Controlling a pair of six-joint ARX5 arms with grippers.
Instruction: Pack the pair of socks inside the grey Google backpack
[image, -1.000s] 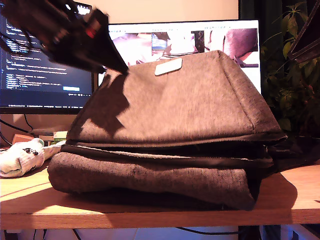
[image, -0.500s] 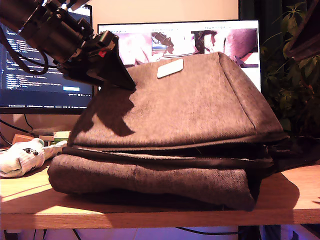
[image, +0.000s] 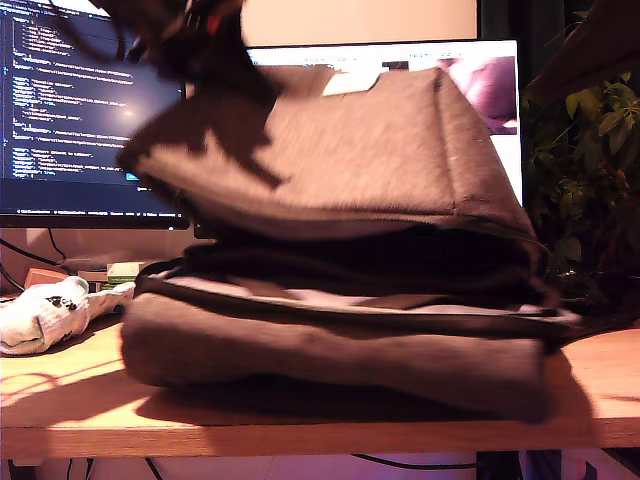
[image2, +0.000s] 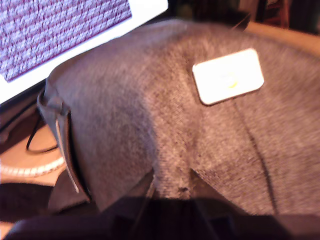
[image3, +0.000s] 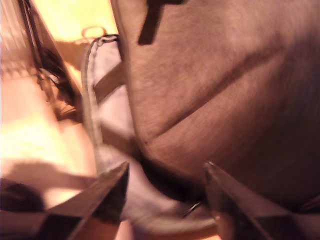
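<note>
The grey Google backpack (image: 380, 170) lies on the desk, its front panel raised so that a dark gap (image: 380, 262) shows above the lower half. My first gripper (image: 215, 50), blurred at the exterior view's upper left, is shut on a fold of that panel (image2: 172, 182), close to the pale patch (image2: 228, 76). My second gripper (image3: 167, 175) is open, its fingers (image3: 112, 192) apart just off the backpack's edge (image3: 200, 100). The pair of socks (image: 45, 315), white with dark specks, rests on the desk at the exterior view's left, with no gripper touching it.
Two monitors (image: 70, 110) stand behind the backpack. A leafy plant (image: 590, 170) fills the exterior view's right, with a dark blurred shape (image: 585, 45) above it. The wooden desk's front edge (image: 300, 435) runs along the bottom of the exterior view. Small items sit behind the socks.
My first gripper has risen with the backpack's front panel in its grip. The panel has lifted and the gap beneath it has widened. The socks have not moved.
</note>
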